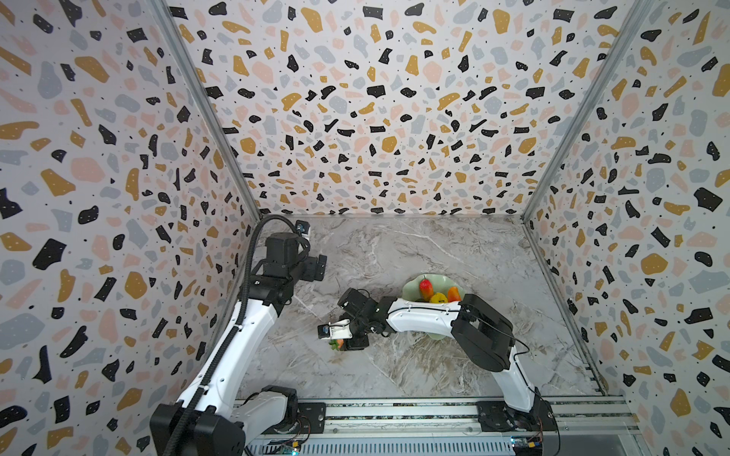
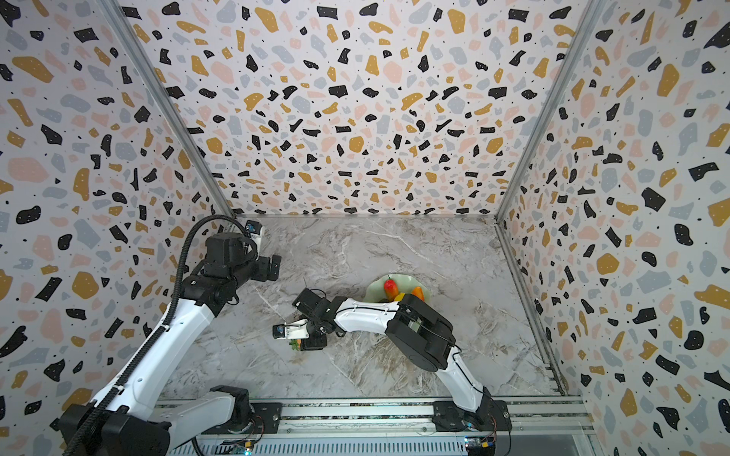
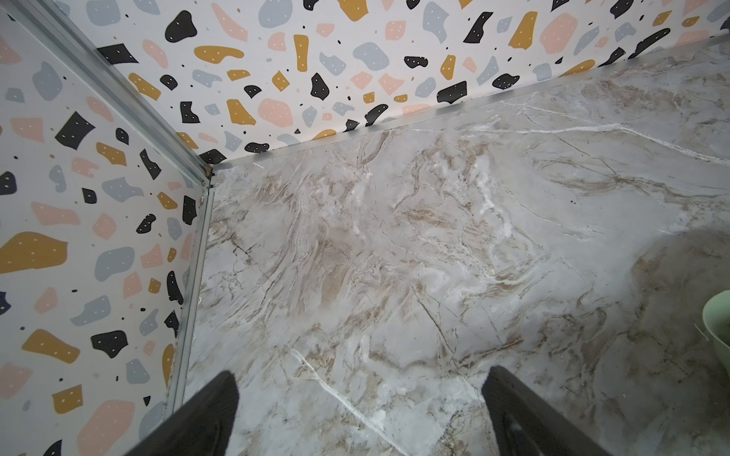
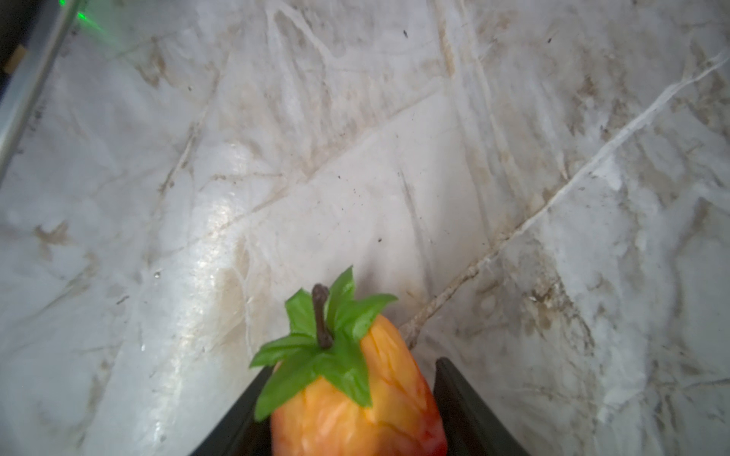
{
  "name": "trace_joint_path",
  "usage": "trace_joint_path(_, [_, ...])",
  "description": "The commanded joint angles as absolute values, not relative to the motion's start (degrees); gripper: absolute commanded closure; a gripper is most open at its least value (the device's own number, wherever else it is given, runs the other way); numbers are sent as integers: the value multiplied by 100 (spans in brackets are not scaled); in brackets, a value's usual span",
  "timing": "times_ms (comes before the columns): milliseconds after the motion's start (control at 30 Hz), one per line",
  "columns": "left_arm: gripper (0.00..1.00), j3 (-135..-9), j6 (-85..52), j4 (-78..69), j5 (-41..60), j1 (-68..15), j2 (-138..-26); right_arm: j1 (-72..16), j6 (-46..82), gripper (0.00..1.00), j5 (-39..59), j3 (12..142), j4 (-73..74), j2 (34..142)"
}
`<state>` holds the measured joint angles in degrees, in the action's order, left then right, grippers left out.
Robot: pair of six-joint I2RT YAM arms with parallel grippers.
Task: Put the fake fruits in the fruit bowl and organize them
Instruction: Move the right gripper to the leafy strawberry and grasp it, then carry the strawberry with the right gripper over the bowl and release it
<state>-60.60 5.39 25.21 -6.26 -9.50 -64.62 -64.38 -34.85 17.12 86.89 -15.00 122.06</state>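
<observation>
An orange-red strawberry (image 4: 355,418) with green leaves and a brown stem lies on the marble table between the black fingers of my right gripper (image 4: 355,367), which press its two sides. In both top views that gripper (image 1: 341,344) (image 2: 303,344) is low at the table's middle left, the leaves (image 1: 335,344) poking out. The mint fruit bowl (image 1: 414,282) (image 2: 373,290) stands behind the right forearm. It holds a red-orange oval (image 1: 426,288), a bumpy yellow fruit (image 1: 438,298) and an orange oval (image 1: 453,294). My left gripper (image 1: 316,268) (image 3: 361,373) hangs open at the back left, with nothing in it.
Patterned walls close in the table on three sides. A metal rail (image 1: 395,410) with both arm bases runs along the front. The right forearm (image 1: 422,316) hides the bowl's near side. The bowl's rim (image 3: 717,327) shows at the edge of the left wrist view.
</observation>
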Motion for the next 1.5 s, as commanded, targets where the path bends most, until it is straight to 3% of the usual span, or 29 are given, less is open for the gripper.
trace_joint_path(0, [0, -6012, 618, 2347, -536, -958, -6408, -6460, -3365, 50, 1705, 8793, -1696, 11871])
trace_joint_path(133, [1, -6012, 618, 2348, -527, -960, -6408, -6357, -3112, 58, 1753, 8471, -1507, 11406])
trace_joint_path(367, [0, -6016, 616, 2351, -501, -958, -6416, -5285, -1512, 58, 2097, 7576, -861, 9942])
trace_joint_path(600, [0, -6029, 616, 2355, -492, -958, -6424, -4012, -149, 59, 431, 6351, -248, 8597])
trace_joint_path(767, [0, -6029, 606, 2373, -483, -965, -6427, -2870, 971, 60, 617, 5385, 384, 8110])
trace_joint_path(1200, [0, -6036, 611, 2373, -483, -958, -6478, -2198, 1483, 57, 1080, 4648, 1182, 8401])
trace_joint_path(1333, [0, -6029, 608, 2373, -480, -958, -6485, -2192, 1485, 48, 1133, 4597, 1441, 8649])
trace_joint_path(1467, [0, -6029, 621, 2375, -483, -958, -6491, -2193, 1514, 46, 1217, 4641, 1533, 8866])
